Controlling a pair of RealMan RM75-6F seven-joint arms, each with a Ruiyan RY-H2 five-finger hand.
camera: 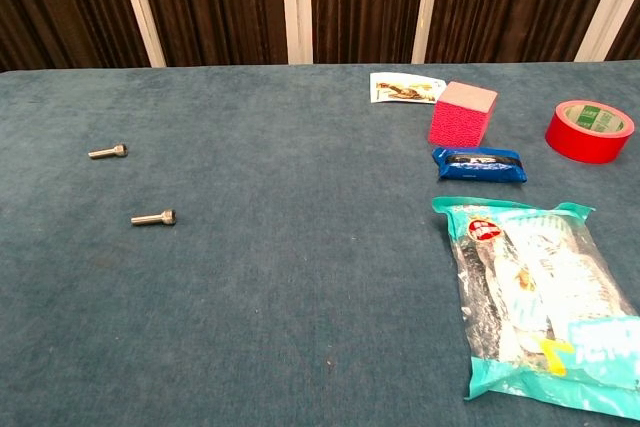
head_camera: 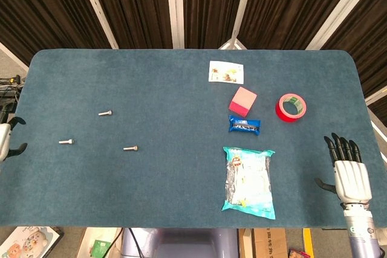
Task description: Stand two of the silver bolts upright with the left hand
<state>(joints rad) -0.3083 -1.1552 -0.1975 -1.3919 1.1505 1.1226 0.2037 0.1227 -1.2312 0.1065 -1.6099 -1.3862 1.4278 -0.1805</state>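
Observation:
Three silver bolts lie flat on the blue table (head_camera: 181,89): one (head_camera: 105,113) towards the back, one (head_camera: 66,142) at the left and one (head_camera: 130,148) nearer the middle. The chest view shows two of them, the far one (camera: 108,152) and the near one (camera: 153,218). My left hand (head_camera: 6,138) shows only as a sliver at the left edge, well left of the bolts; its visible fingers are apart and hold nothing. My right hand (head_camera: 349,170) hovers at the front right corner with straight, spread fingers, holding nothing.
On the right half lie a teal snack bag (head_camera: 248,180), a small blue packet (head_camera: 244,125), a pink block (head_camera: 243,101), a red tape roll (head_camera: 291,107) and a printed card (head_camera: 226,72). Dark curtains hang behind the table.

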